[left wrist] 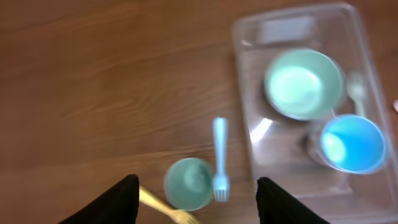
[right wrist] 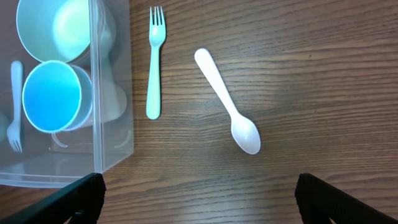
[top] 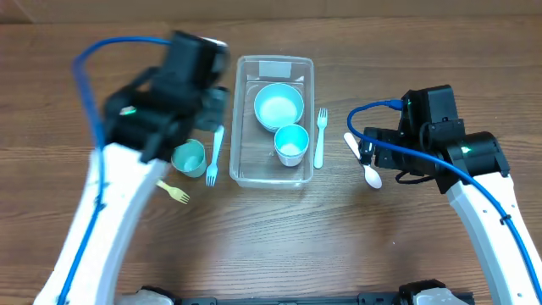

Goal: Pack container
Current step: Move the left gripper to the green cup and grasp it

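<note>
The clear container (top: 246,165) stands at the table's middle, its white label at the far end. It holds a teal bowl (top: 279,105) and a blue cup (top: 291,144). My left gripper (left wrist: 198,182) is open and empty, above a teal cup (left wrist: 188,183), a light blue fork (left wrist: 219,155) and a yellow fork (left wrist: 165,210), all left of the container (left wrist: 249,87). My right gripper (right wrist: 199,180) is open and empty, near a white spoon (right wrist: 227,99) and a second light blue fork (right wrist: 154,62), right of the container (right wrist: 112,124).
In the overhead view the teal cup (top: 189,158), the left fork (top: 215,157) and the yellow fork (top: 174,192) lie close together. The right fork (top: 320,138) lies along the container's right wall, and the spoon (top: 362,161) is right of it.
</note>
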You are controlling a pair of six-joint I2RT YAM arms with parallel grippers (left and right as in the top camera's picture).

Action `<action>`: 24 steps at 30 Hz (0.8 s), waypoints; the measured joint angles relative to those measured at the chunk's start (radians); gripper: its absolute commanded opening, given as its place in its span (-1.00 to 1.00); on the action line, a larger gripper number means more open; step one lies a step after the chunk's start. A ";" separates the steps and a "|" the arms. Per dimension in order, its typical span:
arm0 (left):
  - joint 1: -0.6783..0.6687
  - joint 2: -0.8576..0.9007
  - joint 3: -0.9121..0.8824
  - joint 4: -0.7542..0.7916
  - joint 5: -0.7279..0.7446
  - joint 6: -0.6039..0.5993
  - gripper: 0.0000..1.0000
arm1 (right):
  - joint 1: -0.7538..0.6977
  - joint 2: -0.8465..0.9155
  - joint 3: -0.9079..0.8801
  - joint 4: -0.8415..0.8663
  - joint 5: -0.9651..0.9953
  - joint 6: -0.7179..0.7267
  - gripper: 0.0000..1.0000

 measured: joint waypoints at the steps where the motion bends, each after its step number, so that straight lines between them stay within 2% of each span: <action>1: 0.065 -0.038 -0.036 0.013 0.008 -0.005 0.22 | 0.000 0.000 0.000 0.000 0.000 0.000 1.00; 4: 0.241 -0.096 -0.225 0.111 0.082 -0.004 0.22 | 0.000 0.000 -0.001 0.000 0.000 0.000 1.00; 7: 0.314 -0.061 -0.416 0.224 0.174 -0.004 0.28 | 0.000 0.000 -0.003 -0.001 0.000 0.000 1.00; 11: 0.320 -0.043 -0.566 0.339 0.242 -0.001 0.41 | 0.000 0.000 -0.003 -0.001 0.000 0.000 1.00; 19: 0.320 -0.014 -0.675 0.435 0.295 0.015 0.61 | 0.000 0.000 -0.003 0.000 0.000 0.000 1.00; 21: 0.320 -0.006 -0.697 0.455 0.320 0.023 0.74 | 0.000 0.000 -0.003 -0.001 0.001 0.000 1.00; 24: 0.320 -0.004 -0.735 0.521 0.336 0.041 0.75 | 0.000 0.000 -0.003 -0.002 0.000 0.000 1.00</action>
